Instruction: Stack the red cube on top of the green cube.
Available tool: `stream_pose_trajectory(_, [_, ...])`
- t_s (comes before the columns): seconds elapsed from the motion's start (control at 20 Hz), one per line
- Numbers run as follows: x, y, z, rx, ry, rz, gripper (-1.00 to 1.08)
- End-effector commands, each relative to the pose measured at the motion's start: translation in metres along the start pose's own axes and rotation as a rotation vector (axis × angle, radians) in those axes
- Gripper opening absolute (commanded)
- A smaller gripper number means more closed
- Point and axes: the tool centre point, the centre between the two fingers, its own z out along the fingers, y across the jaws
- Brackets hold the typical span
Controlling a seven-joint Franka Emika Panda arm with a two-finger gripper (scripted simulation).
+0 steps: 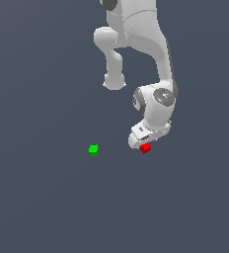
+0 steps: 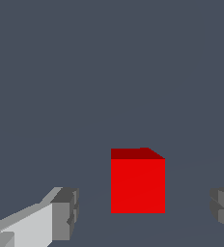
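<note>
- Our gripper [image 2: 140, 217] is open. In the wrist view its two fingers [image 2: 65, 214] stand on either side of the red cube [image 2: 138, 181], and we see a gap on both sides, so nothing is held yet.
- The red cube sits on the floor between the fingers, but nearer to one finger than the other. If we close now, we think the near finger could push the cube and turn it before the far one gets there.
- If we are too high when we close, we may pinch only the top and the cube could slip out when we lift.
- The green cube [image 1: 93, 149] sits well apart from the red cube [image 1: 145, 147], toward the exterior view's left. With a crooked hold, the red cube could land off the middle and fall.
</note>
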Motion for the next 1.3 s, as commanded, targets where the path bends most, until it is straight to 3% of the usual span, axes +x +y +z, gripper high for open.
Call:
stream_pose_trajectory(0.0, [-0.001,0.0,0.009,0.0,-0.001,-0.001,1.0])
stream_pose_trajectory(0.55, [0.0,-0.001,0.044,-0.002,0.0,-0.005,1.0])
stream_pose_trajectory(0.6, [0.0,-0.001,0.044,-0.002,0.0,-0.005,-1.0])
stream_pose_trajectory(1.25, [0.0,-0.001,0.041,-0.002,0.001,-0.005,-1.0])
